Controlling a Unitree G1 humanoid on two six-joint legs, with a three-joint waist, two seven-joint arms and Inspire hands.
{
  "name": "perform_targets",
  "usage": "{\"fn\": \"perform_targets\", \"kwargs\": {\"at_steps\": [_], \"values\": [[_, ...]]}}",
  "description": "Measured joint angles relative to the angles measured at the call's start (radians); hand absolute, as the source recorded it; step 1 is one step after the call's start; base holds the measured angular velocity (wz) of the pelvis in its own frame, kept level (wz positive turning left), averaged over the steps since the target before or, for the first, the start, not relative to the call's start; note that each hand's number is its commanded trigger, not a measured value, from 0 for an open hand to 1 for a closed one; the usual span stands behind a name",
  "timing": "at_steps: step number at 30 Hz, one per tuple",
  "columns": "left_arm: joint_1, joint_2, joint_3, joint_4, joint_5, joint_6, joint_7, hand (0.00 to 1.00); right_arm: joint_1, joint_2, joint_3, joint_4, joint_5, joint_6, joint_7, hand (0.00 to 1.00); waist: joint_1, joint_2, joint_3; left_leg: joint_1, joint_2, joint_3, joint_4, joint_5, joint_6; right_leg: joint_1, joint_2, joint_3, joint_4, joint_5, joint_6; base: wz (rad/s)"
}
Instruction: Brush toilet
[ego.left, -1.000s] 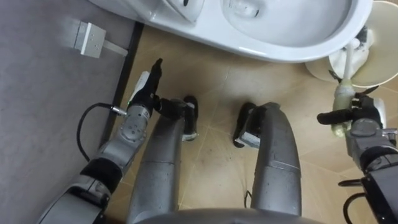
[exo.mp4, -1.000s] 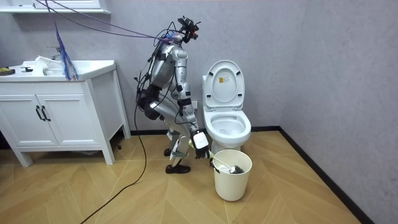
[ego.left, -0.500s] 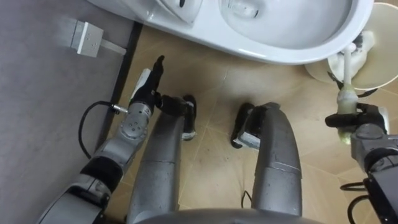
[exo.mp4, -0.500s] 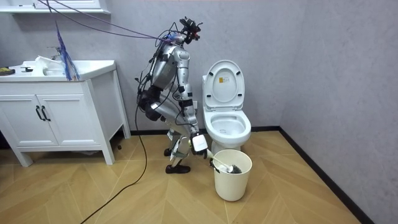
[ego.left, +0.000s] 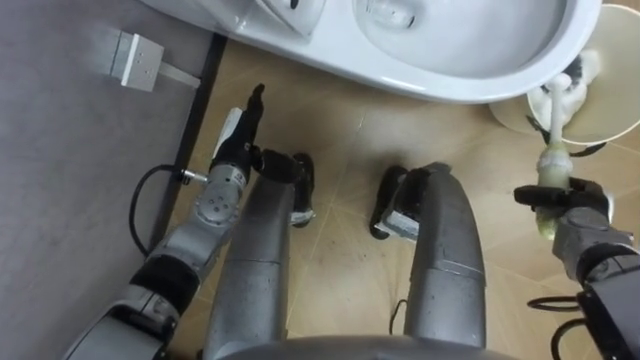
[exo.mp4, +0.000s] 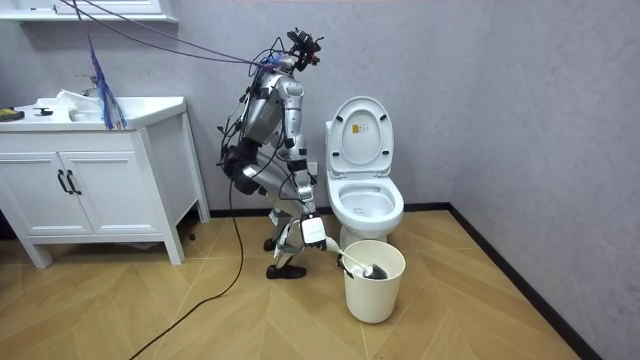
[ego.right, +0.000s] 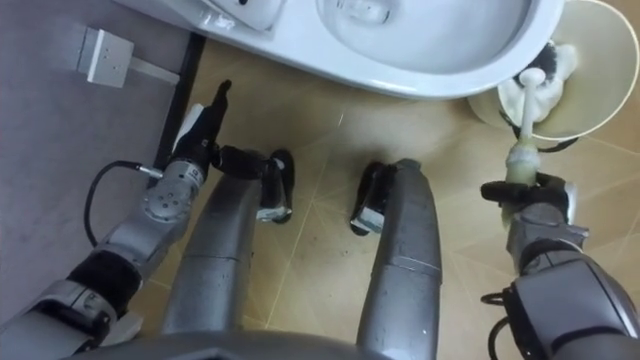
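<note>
Right hand (ego.left: 578, 212): closed round the lower end of the toilet brush (ego.left: 551, 150), thumb across the handle. It is positioned to the right of the toilet (ego.left: 470, 75), low and beside the robot's right leg. The robot stands bent forward, facing the toilet.

Left hand (ego.left: 238, 135): idle, fingers straight, holding nothing. It hangs on the opposite side of the toilet, near the wall.

Brush axis: the handle runs from the right hand away from the robot, head end farthest. The brush head (ego.left: 565, 90) sits inside the bucket (exo.mp4: 372, 295), which stands on the floor (ego.left: 340, 130) just beside the toilet, at its front right corner. Whether the head rests on the bucket bottom or hangs free appears uncertain; the rim hides the contact.

Governing relation: the open bowl lies to the left of the brush head and farther from the robot, with the seat raised. The right hand is the nearer hand and already carries the tool.

Assessment: the head has not yet cleared the bucket. The next move probably requires a lift along the handle axis, then a leftward swing over the toilet rim.
</note>
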Motion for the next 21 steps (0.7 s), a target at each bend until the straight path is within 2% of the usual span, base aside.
{"fn": "perform_targets", "kwargs": {"at_steps": [3,5,9,11,15,16,17,21], "values": [[0.012,0.000,0.003,-0.001,-0.001,0.000,0.002,0.00,0.013,0.011,-0.014,0.001,0.037,0.001,0.010,1.00,0.000,0.000,-0.0003,0.038,0.000,0.000,-0.026,0.001,0.000,0.038,0.004,-0.003,-0.026,0.003,0.003,-0.01],[0.033,-0.001,0.002,0.004,-0.003,0.000,0.014,0.00,0.033,0.026,-0.014,0.000,0.080,0.002,0.017,1.00,-0.001,-0.001,-0.0004,0.099,0.002,-0.003,-0.065,0.005,-0.001,0.100,0.017,-0.005,-0.072,0.011,0.010,-0.08],[0.056,0.002,0.003,0.023,-0.003,-0.001,0.030,0.00,0.062,0.045,-0.045,0.001,0.109,0.003,0.017,1.00,-0.017,0.002,-0.0039,0.202,0.002,-0.003,-0.142,0.013,0.003,0.207,0.024,-0.014,-0.154,0.027,0.023,-0.05],[0.071,0.002,0.004,0.044,0.000,0.000,0.037,0.00,0.071,0.046,-0.071,0.001,0.111,0.007,0.017,1.00,-0.023,0.003,-0.0072,0.277,0.003,0.000,-0.209,0.027,0.008,0.279,0.034,-0.015,-0.228,0.049,0.033,-0.11],[0.117,0.007,0.025,0.036,0.019,-0.001,0.037,0.00,0.106,0.047,-0.127,0.000,0.117,0.009,0.015,1.00,-0.022,-0.001,-0.0148,0.398,0.001,0.008,-0.296,0.035,0.015,0.397,0.043,-0.016,-0.317,0.064,0.051,-0.07],[0.130,0.014,0.035,0.034,0.021,-0.002,0.036,0.00,0.116,0.047,-0.145,-0.004,0.114,0.011,0.014,1.00,-0.022,-0.002,-0.0195,0.439,0.003,0.008,-0.325,0.037,0.015,0.438,0.051,-0.014,-0.352,0.070,0.057,-0.11],[0.154,0.019,0.054,0.032,0.027,-0.002,0.036,0.00,0.129,0.048,-0.160,-0.017,0.113,0.010,0.012,1.00,-0.022,-0.006,-0.0278,0.475,0.002,0.011,-0.358,0.042,0.017,0.471,0.052,-0.016,-0.385,0.078,0.059,-0.10],[0.206,0.028,0.094,0.031,0.081,-0.007,0.034,0.00,0.178,0.054,-0.204,-0.041,0.101,-0.003,-0.007,1.00,-0.027,-0.009,-0.0284,0.608,0.001,0.011,-0.457,0.058,0.022,0.610,0.056,-0.032,-0.489,0.098,0.070,0.01]]}}
